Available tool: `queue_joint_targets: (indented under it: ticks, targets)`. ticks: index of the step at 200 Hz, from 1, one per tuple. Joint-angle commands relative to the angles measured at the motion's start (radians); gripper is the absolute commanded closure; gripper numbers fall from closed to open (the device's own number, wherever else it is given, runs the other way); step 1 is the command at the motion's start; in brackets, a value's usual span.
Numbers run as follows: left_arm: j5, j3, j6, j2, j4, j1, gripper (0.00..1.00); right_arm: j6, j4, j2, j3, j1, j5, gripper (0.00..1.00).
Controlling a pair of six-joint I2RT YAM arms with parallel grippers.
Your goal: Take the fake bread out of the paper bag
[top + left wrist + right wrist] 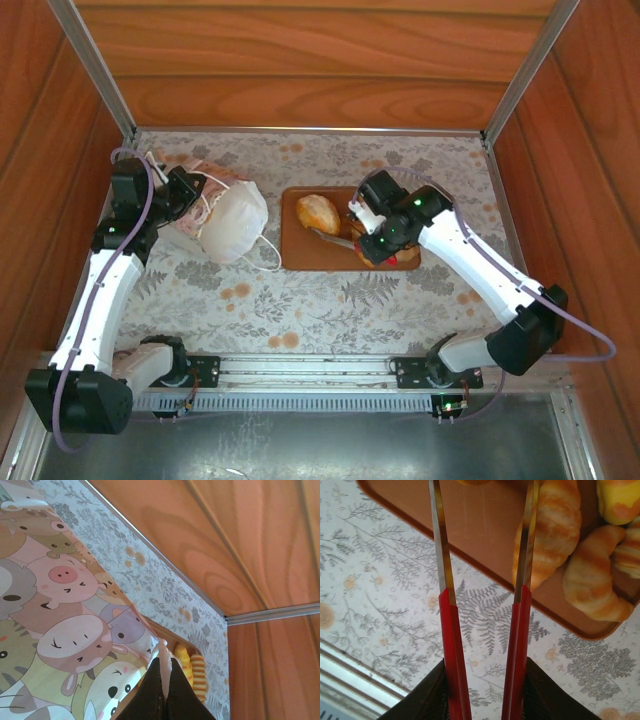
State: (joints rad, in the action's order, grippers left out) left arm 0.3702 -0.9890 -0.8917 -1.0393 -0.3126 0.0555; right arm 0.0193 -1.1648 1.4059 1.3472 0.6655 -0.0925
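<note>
Bread (pixel 555 525) on tray (pixel 485 525). Tongs (pixel 445 580) above it, spread and empty, clamped in my right gripper (pixel 482 690). My left gripper (pixel 164 665), pressed together, pinches bag (pixel 75 630) rim. Likely release step; next: tongs down on tray, bag contents unseen.

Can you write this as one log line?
left end effector: shut on paper bag | right end effector: holds tongs, open over tray | fake bread: several on tray

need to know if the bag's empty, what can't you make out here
- inside of the paper bag: top view, its own crumpled paper hides it.
- fake bread count: top view, the right gripper with tongs covers the tray at its right end; right wrist view, frame edges cut pieces off.
</note>
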Motion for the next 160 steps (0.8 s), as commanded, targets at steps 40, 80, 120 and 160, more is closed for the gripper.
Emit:
queue_joint_targets:
  ticks: [40,80,120,160]
  targets:
    - [-0.009,0.005,0.002,0.002,0.019,0.006,1.00,0.158,0.062,0.082,0.045,-0.043,-0.009,0.60]
    - [-0.012,0.015,0.002,0.014,0.020,0.005,1.00,0.150,0.024,0.120,0.081,-0.059,-0.069,0.54]
    - [-0.013,0.017,-0.001,0.012,0.018,0.004,1.00,0.141,0.006,0.125,0.137,-0.058,-0.073,0.49]
    - [-0.004,0.013,-0.005,0.005,0.021,0.004,1.00,0.151,0.026,0.167,0.178,-0.057,-0.028,0.49]
